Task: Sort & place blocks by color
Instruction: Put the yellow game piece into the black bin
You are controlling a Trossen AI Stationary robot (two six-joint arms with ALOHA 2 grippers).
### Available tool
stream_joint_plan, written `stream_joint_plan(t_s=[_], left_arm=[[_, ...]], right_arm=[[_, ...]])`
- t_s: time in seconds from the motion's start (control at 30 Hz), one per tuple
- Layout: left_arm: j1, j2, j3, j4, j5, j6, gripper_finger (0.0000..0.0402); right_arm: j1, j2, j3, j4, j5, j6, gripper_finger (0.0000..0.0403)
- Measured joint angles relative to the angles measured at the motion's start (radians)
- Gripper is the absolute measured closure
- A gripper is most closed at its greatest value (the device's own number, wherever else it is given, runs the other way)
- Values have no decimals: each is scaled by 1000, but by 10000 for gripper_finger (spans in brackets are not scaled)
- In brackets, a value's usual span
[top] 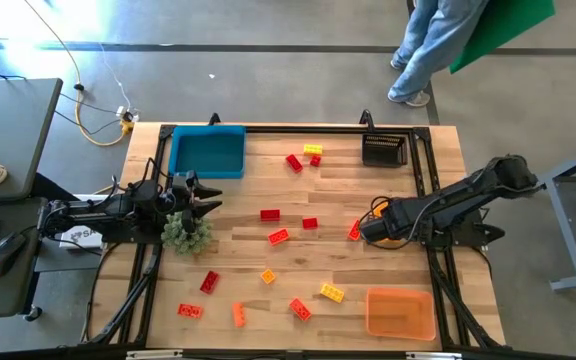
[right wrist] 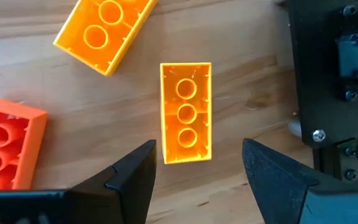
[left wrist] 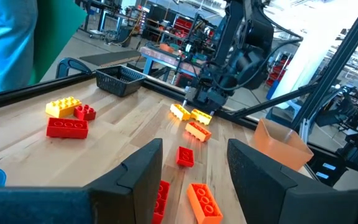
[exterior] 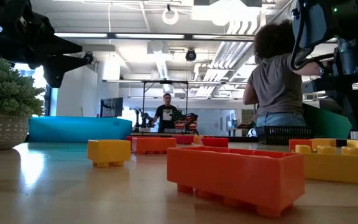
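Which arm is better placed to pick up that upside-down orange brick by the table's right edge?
Right. Its claw hangs open directly above the orange brick, while the left claw waits across the table beside the plant.

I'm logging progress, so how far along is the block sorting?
Done: nothing visibly; the blue bin and orange bin look empty. In hand: the right gripper hangs open over an upturned brick, not gripping. The left gripper waits open by the plant. Left: the scattered bricks all lie on the table.
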Motion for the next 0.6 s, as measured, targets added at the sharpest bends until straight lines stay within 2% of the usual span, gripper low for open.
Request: stream_joint_plan(t_s=[0.6], left_arm=[[0,0,0,0,0,0,232]], right_arm=[[0,118,-15,72,5,1,178]])
